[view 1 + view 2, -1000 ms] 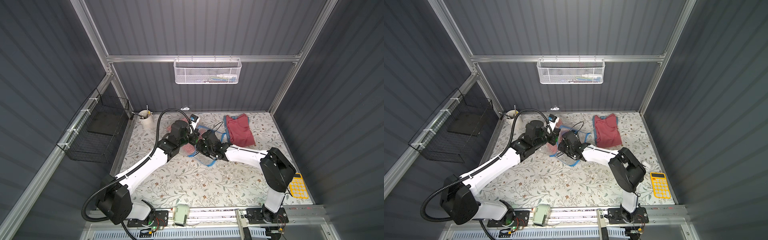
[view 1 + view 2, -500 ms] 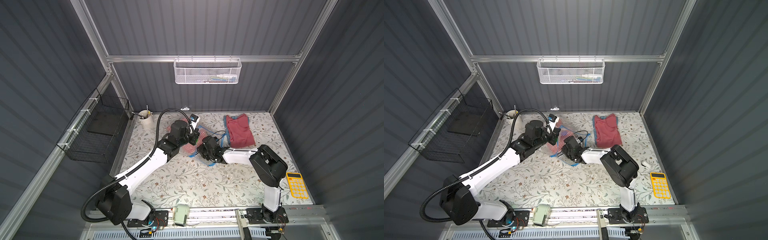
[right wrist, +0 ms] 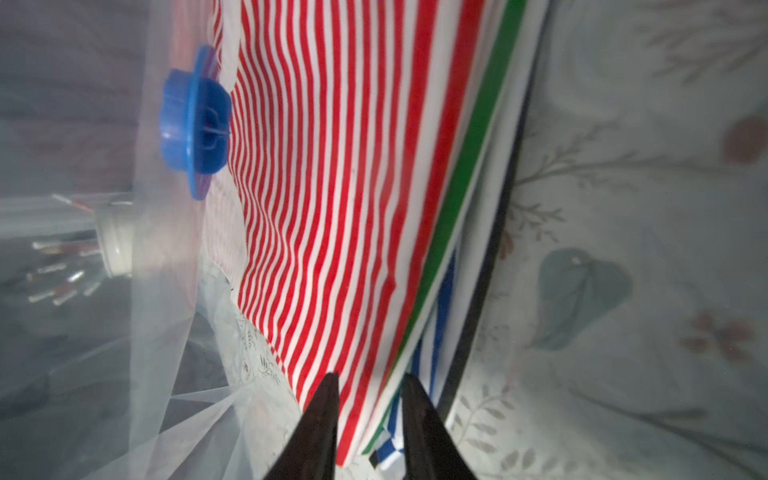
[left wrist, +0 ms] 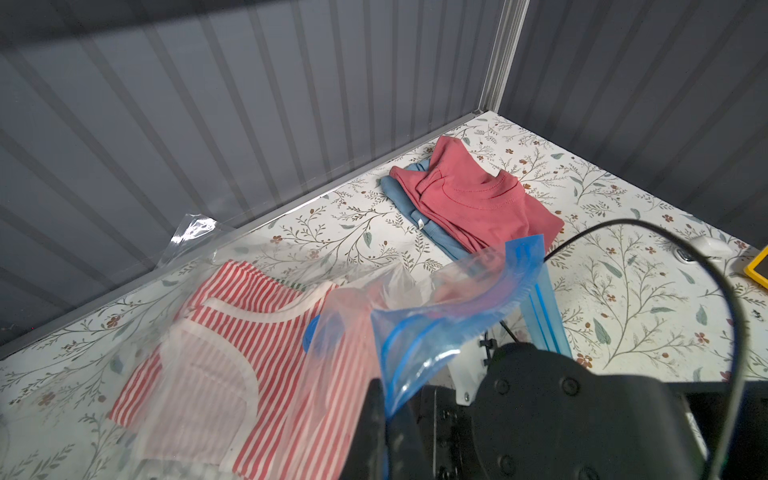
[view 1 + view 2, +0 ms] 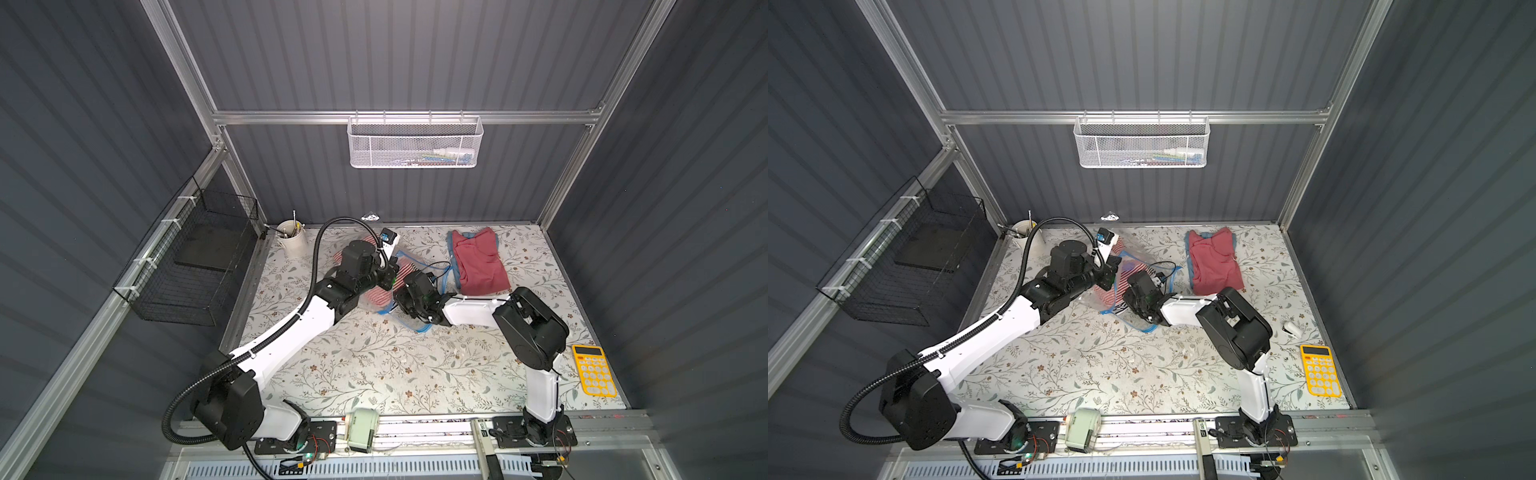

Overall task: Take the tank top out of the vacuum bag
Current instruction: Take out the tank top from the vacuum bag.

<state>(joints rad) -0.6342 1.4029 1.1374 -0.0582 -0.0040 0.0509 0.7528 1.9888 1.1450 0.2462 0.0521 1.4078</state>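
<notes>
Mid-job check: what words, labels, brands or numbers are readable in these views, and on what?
No text is legible in any view.
yellow calculator: key markings too small to read.
white tag on the blue garment: too blurred to read.

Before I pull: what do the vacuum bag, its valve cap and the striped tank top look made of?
The vacuum bag: thin clear plastic film, glossy, creased, with a blue zip strip. The valve cap: rigid blue moulded plastic, smooth, ribbed centre. The tank top: soft knit cloth, probably cotton jersey, matte, red-and-white stripes draping in folds.
</notes>
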